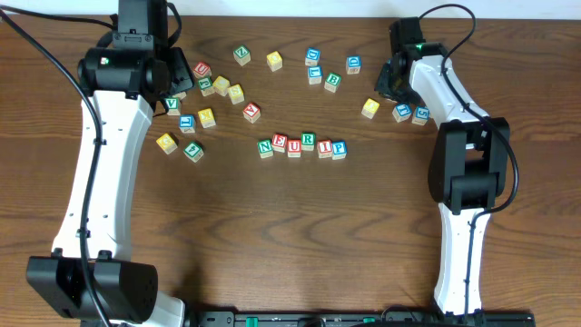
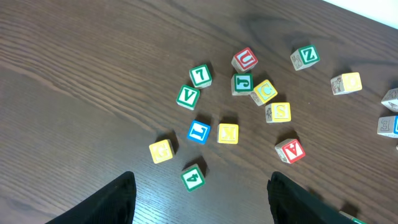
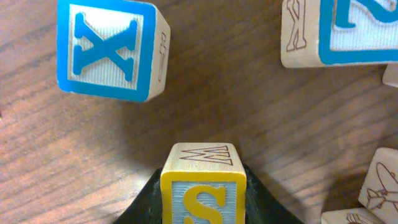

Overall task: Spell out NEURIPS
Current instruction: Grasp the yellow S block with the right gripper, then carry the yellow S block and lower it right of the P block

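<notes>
Six cubes stand side by side in a slightly wavy row at the middle of the desk [image 1: 290, 236]. From the arms' side they read N [image 1: 265, 147], E [image 1: 280, 142], U [image 1: 294, 145], R [image 1: 309, 142], I [image 1: 324, 146], P [image 1: 339, 149]. The spot just beyond P is open wood.

The right pincer [image 3: 204, 208] is narrow. Its dark fingers [image 3: 144, 202] lie against both flanks of the S cube [image 3: 204, 186], a yellow-framed block with a W outlined on the adjoining face. It is toward the far right of the desk, well apart from the row. Whether the S cube is off the wood cannot be told. Ahead of it, the X cube [image 3: 106, 50] lies to one side and another blue-framed cube [image 3: 354, 31] to the other. Both are apart from the S cube, with bare wood between.

The left pincer [image 2: 199, 205] is wide, with nothing between its fingers. It hangs above the left cluster [image 2: 236, 112] of loose cubes, which lie scattered, a few of them touching.

A broad band of open wood runs from the row toward the arm bases [image 1: 91, 282]. Loose cubes dot the strip between the row and the far edge [image 2: 367, 15].
</notes>
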Robot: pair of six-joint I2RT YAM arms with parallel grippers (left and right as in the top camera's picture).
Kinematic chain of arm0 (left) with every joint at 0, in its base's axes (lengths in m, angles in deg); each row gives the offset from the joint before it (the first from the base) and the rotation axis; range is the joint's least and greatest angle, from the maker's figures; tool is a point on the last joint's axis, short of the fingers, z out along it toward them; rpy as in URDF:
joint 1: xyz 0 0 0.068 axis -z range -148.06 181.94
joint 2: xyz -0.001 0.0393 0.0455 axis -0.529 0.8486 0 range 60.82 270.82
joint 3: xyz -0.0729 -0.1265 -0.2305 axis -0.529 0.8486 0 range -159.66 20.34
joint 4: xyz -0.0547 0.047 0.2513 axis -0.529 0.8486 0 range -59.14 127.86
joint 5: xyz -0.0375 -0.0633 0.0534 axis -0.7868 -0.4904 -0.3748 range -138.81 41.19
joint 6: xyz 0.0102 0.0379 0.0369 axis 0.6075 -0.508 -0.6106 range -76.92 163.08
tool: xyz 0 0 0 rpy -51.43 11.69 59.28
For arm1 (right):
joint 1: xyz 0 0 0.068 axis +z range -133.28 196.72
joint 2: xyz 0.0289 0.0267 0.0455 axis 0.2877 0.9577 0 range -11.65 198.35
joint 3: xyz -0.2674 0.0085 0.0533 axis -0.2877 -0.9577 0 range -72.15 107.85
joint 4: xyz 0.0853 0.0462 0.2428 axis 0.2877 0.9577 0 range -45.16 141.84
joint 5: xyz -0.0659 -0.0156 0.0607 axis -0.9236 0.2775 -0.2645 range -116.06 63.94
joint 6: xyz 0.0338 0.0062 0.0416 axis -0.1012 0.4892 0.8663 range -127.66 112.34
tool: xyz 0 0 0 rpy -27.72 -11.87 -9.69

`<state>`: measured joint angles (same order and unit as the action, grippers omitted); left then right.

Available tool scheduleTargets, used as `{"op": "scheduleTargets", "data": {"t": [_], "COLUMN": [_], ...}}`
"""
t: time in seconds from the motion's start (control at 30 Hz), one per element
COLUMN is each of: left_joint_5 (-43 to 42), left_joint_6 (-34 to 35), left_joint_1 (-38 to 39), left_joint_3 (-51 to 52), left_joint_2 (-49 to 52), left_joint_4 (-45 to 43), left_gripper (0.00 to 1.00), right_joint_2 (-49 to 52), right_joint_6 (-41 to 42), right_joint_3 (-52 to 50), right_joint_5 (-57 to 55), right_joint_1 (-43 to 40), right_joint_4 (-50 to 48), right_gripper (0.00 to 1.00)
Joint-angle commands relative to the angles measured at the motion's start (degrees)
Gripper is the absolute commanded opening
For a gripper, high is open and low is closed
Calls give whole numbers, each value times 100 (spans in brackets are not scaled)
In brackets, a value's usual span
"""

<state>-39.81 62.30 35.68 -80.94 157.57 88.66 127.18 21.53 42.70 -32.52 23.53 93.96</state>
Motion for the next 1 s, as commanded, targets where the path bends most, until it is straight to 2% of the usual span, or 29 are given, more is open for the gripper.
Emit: {"op": "scheduleTargets", "data": {"t": [0.0,0.3,0.47,0.8,0.97], "left_joint_5": [72,72,72,72,72], "left_joint_6": [-55,-55,-57,-55,-57], "left_joint_1": [-20,-20,-20,-20,-20], "left_joint_3": [57,57,57,57,57], "left_joint_2": [-52,-52,-52,-52,-52], "left_joint_4": [0,0,0,0,0], "left_gripper": [67,67,67,67,67], "right_joint_2": [-229,-1137,-1550,-1403,-1207], "right_joint_6": [-190,-817,-1211,-1456,-1469], "right_joint_3": [-15,-15,-15,-28,-42], "right_joint_5": [7,525,1130,1346,1296], "right_joint_1": [-39,-35,57,557,826], "right_joint_4": [116,269,791,2264,2409], "right_gripper": [17,18,20,22,20]}}
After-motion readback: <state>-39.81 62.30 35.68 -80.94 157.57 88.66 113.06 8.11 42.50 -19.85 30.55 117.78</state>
